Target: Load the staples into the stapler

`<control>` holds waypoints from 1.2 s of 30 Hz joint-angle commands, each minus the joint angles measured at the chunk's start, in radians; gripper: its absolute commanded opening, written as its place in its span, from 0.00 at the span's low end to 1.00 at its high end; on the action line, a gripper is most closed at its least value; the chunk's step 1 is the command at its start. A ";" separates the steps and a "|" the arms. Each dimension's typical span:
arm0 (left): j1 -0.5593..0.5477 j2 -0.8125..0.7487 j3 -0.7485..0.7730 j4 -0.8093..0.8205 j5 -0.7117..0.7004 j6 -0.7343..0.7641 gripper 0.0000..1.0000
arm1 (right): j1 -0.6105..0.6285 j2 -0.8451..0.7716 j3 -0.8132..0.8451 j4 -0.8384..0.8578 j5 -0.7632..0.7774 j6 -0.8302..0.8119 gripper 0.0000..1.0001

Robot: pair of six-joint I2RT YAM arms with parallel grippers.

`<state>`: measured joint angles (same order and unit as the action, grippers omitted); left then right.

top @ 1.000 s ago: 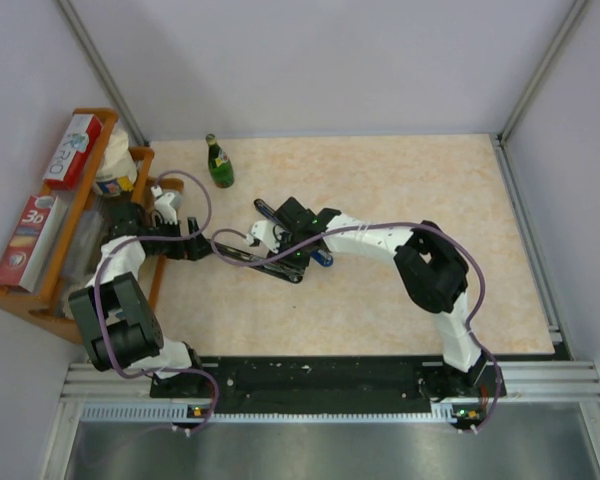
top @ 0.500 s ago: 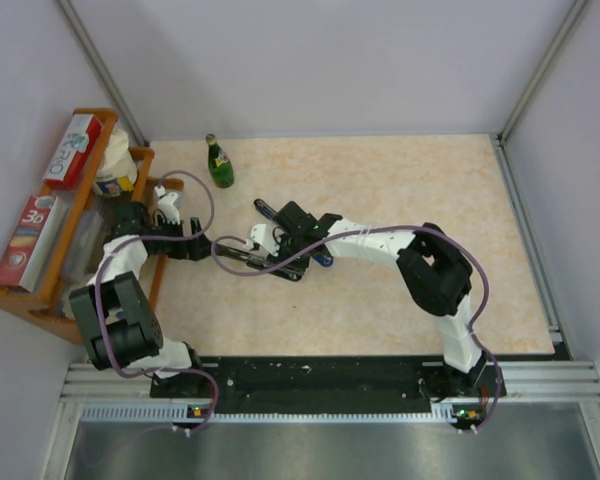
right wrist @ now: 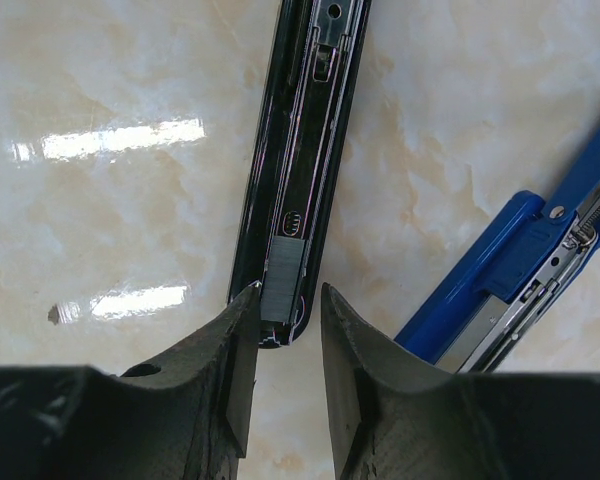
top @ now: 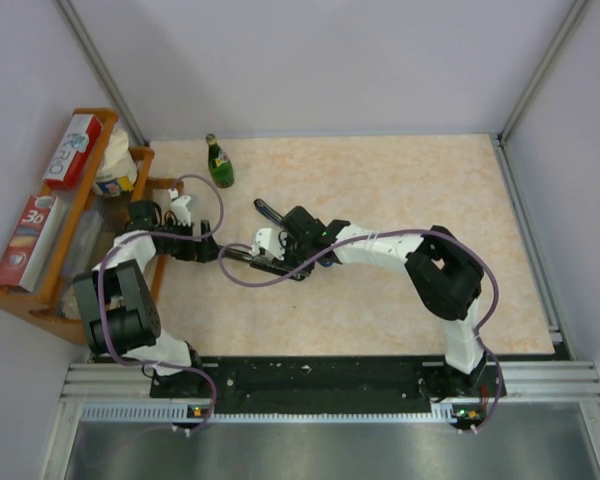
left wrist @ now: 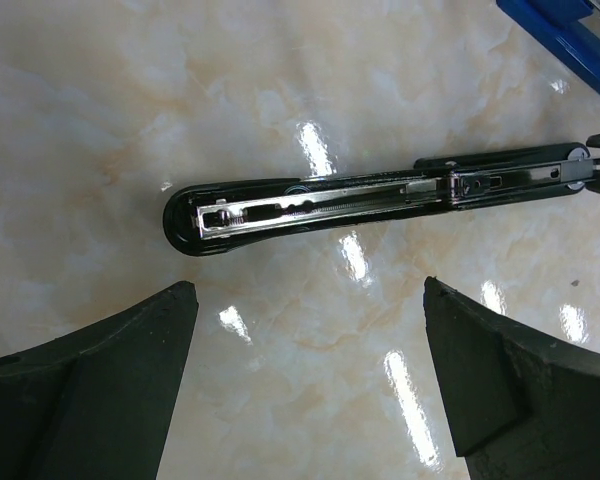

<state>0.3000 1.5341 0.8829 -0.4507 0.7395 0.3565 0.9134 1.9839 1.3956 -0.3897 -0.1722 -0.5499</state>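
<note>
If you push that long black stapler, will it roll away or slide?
Probably slide, not roll: the black stapler lies opened flat on the table, which looks glossy. It likely feels stiff and heavy for its size, since its inner channel looks like shiny metal. Pushed at one end, it may swivel, being so long.

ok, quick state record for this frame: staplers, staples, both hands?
black stapler: opened flat on the table, channel up
staple strip: lying in that channel, at its end
blue stapler: beside it, not touching
left hand: open, above the black stapler, holding nothing
right hand: fingers nearly closed, astride the strip; grip unclear
</note>
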 commanded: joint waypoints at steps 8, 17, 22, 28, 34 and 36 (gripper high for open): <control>-0.035 0.049 0.057 0.102 -0.075 -0.059 0.99 | -0.018 0.029 -0.067 -0.167 0.053 -0.021 0.31; -0.056 0.123 0.082 0.141 -0.118 -0.085 0.99 | -0.018 0.029 -0.070 -0.167 0.046 -0.019 0.30; -0.081 0.139 0.094 0.132 -0.103 -0.094 0.99 | -0.019 0.036 -0.067 -0.167 0.046 -0.018 0.29; -0.113 0.110 0.100 0.115 -0.065 -0.100 0.99 | -0.018 0.044 -0.060 -0.166 0.048 -0.016 0.28; -0.122 0.089 0.105 0.083 0.010 -0.099 0.99 | -0.022 0.053 -0.058 -0.166 0.048 -0.016 0.27; -0.122 0.075 0.108 0.070 0.029 -0.099 0.99 | -0.024 0.058 -0.058 -0.166 0.045 -0.016 0.25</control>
<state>0.1959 1.6691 0.9543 -0.3443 0.6403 0.2680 0.9077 1.9778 1.3880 -0.3996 -0.1776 -0.5575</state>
